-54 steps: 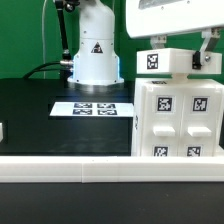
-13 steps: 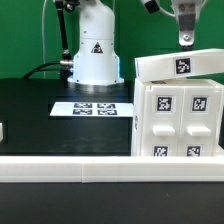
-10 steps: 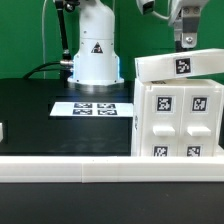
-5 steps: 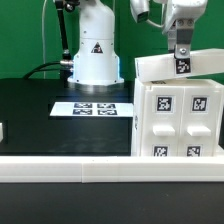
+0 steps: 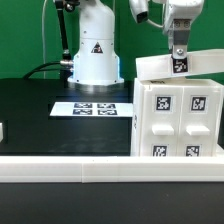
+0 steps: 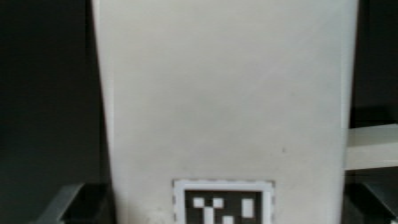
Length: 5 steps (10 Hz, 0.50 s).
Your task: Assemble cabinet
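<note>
**Tool lowered onto the tilted slab above the cabinet body**

In the exterior view, the white plastic box body of the cabinet is seen standing on the black desk at the exterior view's right, its front face divided into small rectangular white panels, each marked with a black-and-white square tag. A flat white slab is laid across the top of the body, tilted so that its end toward the exterior view's right sits higher. The two-finger tool is positioned directly over the slab, with a dark fingertip reaching down to the slab's upper edge just above its tag. The tool is closed on the slab.

In the wrist view, the frame is almost filled by the long white face of the slab, with one tag visible at its end against a dark background.

A thin flat white marker board is seen lying on the desk near the middle, in front of the white robot base bearing a triangle warning sticker. A white rail is seen running along the desk's near edge.
</note>
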Motion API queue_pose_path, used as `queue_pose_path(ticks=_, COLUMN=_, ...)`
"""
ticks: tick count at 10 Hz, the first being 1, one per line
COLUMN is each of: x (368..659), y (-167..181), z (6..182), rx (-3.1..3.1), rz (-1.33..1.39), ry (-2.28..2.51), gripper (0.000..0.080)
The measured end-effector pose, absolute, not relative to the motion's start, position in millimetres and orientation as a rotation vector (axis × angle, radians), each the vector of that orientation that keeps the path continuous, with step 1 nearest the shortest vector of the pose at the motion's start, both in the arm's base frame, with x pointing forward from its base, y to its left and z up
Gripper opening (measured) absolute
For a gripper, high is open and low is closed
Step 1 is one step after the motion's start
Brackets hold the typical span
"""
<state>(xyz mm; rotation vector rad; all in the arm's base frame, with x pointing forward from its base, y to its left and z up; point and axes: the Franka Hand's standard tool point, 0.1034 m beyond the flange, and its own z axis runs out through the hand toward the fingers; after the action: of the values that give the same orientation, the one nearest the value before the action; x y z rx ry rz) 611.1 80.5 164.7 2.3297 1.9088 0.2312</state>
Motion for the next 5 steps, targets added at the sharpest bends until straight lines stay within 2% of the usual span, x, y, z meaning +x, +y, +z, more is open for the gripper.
queue_pose_path(ticks=5, x=611.1, y=80.4, z=164.7, rx=2.591, rz=0.256, ry=1.576, gripper=0.0557)
